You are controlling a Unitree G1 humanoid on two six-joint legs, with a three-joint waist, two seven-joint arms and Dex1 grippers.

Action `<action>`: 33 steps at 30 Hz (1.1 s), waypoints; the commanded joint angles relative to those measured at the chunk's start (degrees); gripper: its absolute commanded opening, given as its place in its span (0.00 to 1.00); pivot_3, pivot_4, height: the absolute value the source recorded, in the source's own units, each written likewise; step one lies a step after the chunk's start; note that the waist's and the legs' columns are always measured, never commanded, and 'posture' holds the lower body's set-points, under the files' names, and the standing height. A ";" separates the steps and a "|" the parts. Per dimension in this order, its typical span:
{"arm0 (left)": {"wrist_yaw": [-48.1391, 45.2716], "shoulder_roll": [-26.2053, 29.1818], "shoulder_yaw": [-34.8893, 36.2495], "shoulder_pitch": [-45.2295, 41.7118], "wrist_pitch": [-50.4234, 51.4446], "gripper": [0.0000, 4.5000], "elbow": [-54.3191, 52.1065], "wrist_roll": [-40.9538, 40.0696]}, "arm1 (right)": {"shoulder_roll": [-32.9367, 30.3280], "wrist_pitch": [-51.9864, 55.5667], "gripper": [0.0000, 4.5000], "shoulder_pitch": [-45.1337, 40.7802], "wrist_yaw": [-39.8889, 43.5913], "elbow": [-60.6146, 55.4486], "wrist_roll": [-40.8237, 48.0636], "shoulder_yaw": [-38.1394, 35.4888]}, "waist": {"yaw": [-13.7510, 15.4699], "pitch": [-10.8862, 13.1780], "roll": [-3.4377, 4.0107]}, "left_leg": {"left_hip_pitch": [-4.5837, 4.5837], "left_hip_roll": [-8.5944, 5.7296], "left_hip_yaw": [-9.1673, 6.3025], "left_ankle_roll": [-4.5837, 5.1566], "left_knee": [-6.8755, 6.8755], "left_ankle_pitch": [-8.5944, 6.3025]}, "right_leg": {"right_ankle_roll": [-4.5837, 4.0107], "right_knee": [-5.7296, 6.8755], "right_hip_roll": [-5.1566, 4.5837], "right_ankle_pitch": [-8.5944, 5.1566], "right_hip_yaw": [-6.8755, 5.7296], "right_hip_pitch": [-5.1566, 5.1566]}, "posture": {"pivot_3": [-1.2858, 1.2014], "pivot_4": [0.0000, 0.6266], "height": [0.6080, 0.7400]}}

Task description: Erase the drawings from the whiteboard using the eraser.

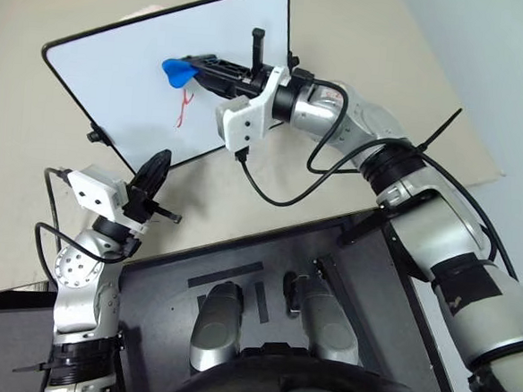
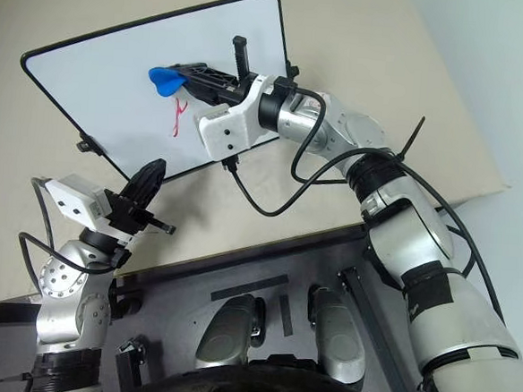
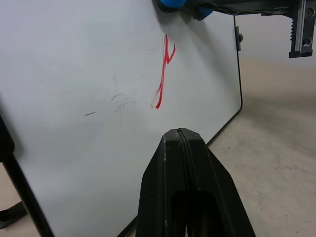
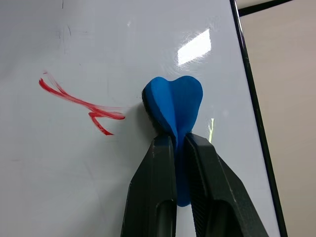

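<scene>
Inspector: State of the right end effector [image 4: 178,148]?

Assessor: Clamped on the blue eraser [image 4: 174,106] at its narrow middle. The eraser's broad end is at the whiteboard [image 1: 127,70], just beside one end of the red drawing [image 4: 79,104]. Whether it presses on the board or hovers just off it, I cannot tell.

Inspector: And the left end effector [image 3: 180,143]?

Assessor: Fingers pressed together, gripping nothing. It sits by the board's near edge, pointing toward the red mark.

Inspector: Where does the board stand?

Assessor: Propped at a tilt on the beige surface [image 1: 345,22], with black knobs at its frame.

Inspector: Progress?

Assessor: Early, in my judgement. The red squiggle reads whole, with only slight smearing at one end. Faint grey scratches [image 3: 118,98] also mark the board nearby. The wiping pass over the full stroke remains to be done.
</scene>
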 commanded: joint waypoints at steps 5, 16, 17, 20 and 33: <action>0.26 0.07 0.68 0.15 -0.72 0.00 -1.40 -0.18 | 4.51 0.59 0.08 2.96 0.54 1.82 -0.86 2.68 | -0.11 0.00 0.00 | -0.01 0.00 0.00 -0.07 -0.08 -0.04 | -0.01 -0.02 0.00 -0.05 0.00 -0.07 | 0.52 0.24 1.00; 0.30 0.15 1.02 0.17 -0.99 0.00 -1.16 -0.10 | 5.04 0.66 0.08 2.32 -0.53 2.56 -1.84 2.95 | 0.01 0.00 0.00 | -0.10 0.00 0.00 -0.16 -0.09 -0.10 | -0.03 -0.04 0.00 -0.08 -0.01 -0.14 | 0.52 0.24 1.00; 0.29 0.15 1.02 0.16 -1.00 0.00 -1.14 -0.10 | 4.77 0.83 0.08 1.80 -1.03 2.36 -1.95 2.68 | 0.02 0.00 0.00 | -0.11 0.00 0.00 -0.17 -0.08 -0.10 | -0.03 -0.04 0.00 -0.08 0.00 -0.15 | 0.52 0.24 1.00; 0.26 0.19 1.07 0.07 -1.06 0.00 -1.05 -0.09 | 3.73 1.45 0.08 -0.11 -2.71 1.85 -1.95 1.31 | 0.07 0.00 0.00 | -0.22 0.00 0.00 -0.17 -0.06 -0.10 | -0.03 -0.03 0.00 -0.07 -0.01 -0.23 | 0.52 0.24 1.00; 0.13 0.16 1.29 0.66 -1.27 0.00 -1.58 -0.30 | 4.98 1.07 0.08 2.43 -2.25 4.11 -2.73 4.23 | -0.03 0.00 0.00 | -0.16 0.00 0.00 -0.12 -0.04 -0.07 | -0.12 0.01 0.00 0.09 -0.02 -0.30 | 0.52 0.24 1.00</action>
